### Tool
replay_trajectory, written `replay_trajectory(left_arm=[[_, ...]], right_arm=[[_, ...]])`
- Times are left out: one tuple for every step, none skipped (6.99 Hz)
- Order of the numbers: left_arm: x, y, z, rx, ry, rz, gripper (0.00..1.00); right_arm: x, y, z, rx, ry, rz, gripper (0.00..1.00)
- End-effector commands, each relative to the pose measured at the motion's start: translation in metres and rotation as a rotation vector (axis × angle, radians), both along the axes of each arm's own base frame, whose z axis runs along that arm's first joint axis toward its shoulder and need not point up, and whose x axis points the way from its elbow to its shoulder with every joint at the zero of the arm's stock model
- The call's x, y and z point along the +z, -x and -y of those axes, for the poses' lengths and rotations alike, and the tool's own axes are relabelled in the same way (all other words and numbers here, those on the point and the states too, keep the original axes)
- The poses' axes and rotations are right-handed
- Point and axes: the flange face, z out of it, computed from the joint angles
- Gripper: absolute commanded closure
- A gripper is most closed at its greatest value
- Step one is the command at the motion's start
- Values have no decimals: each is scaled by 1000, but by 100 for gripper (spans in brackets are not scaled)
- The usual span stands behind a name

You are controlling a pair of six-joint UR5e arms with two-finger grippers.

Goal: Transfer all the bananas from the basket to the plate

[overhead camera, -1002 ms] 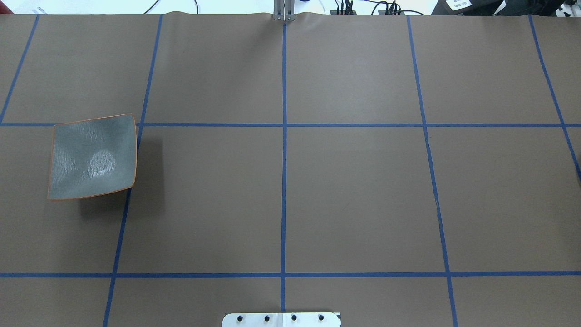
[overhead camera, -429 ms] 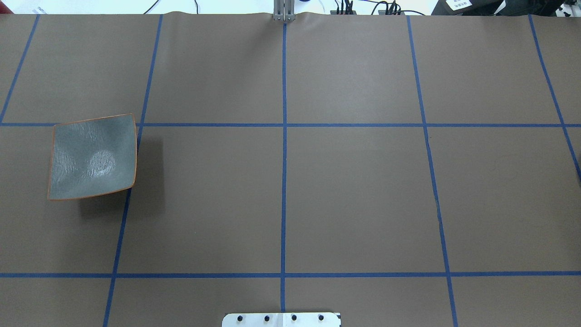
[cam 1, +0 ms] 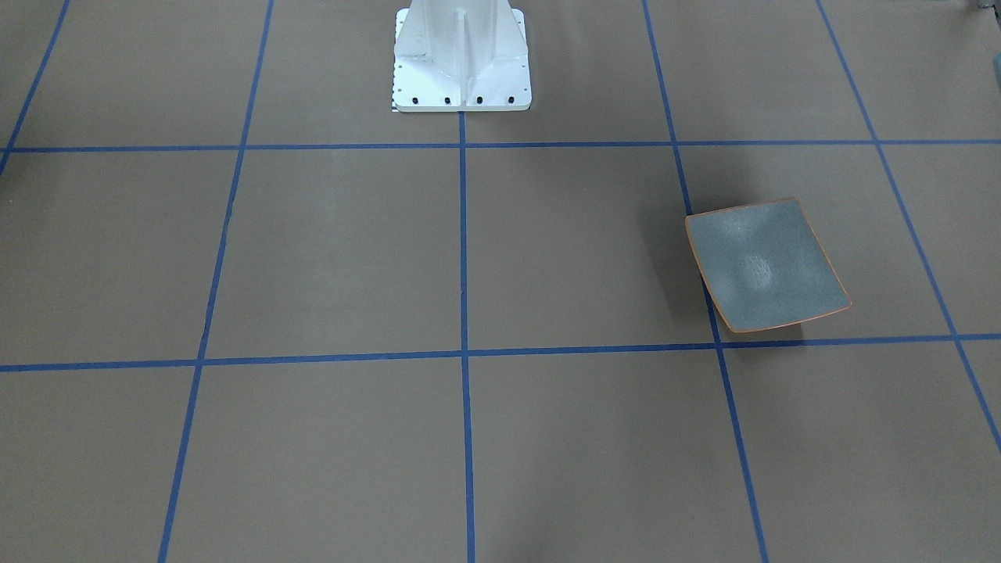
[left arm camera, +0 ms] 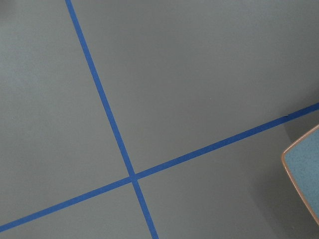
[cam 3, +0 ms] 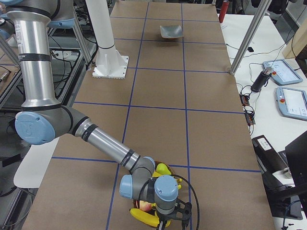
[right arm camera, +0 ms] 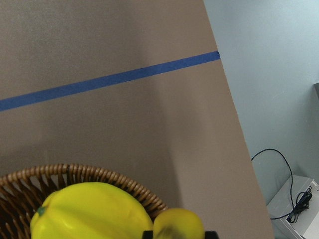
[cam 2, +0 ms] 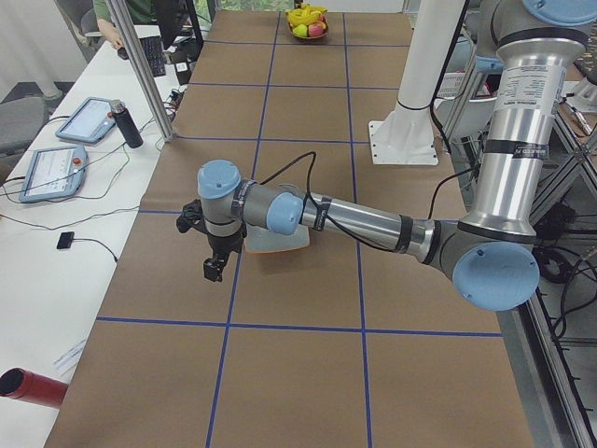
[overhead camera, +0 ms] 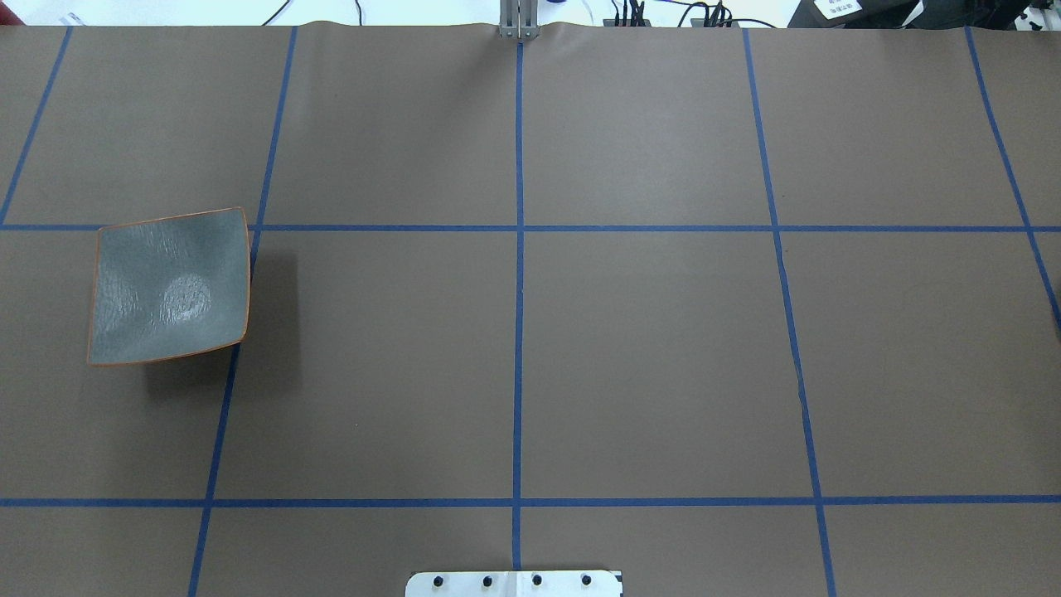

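Glowing bright yellow, bananas [cam 3: 144, 219] are seen heaped in a basket [right arm camera: 99, 175] at the tabletop's [cam 3: 158, 129] right end, just beneath the right gripper [cam 3: 173, 219], whose jaws are partly open. The grey-blue, orange-rimmed plate [overhead camera: 170, 286] is set near the left gripper [cam 2: 215, 269], jaws unreadable.

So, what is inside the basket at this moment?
The basket holds yellow bananas and a reddish fruit. In the exterior right view the right gripper hangs over it and covers much of it, so what lies lower cannot be seen.
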Motion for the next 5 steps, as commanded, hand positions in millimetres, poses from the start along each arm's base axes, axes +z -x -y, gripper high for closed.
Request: replay_trajectory(left_arm=[[0, 0, -1, 0, 0, 0, 0], [1, 0, -1, 0, 1, 0, 0], [2, 0, -1, 0, 2, 2, 0], [2, 0, -2, 0, 4, 0, 0], [4, 0, -2, 0, 7, 1, 0]], right_arm=[[-15, -2, 9, -10, -35, -9, 100], [-22, -3, 8, -17, -52, -8, 100], [-27, -4, 1, -13, -64, -8, 100], [-29, -16, -4, 11, -69, -7, 100], [-28, -34, -17, 14, -81, -14, 100]])
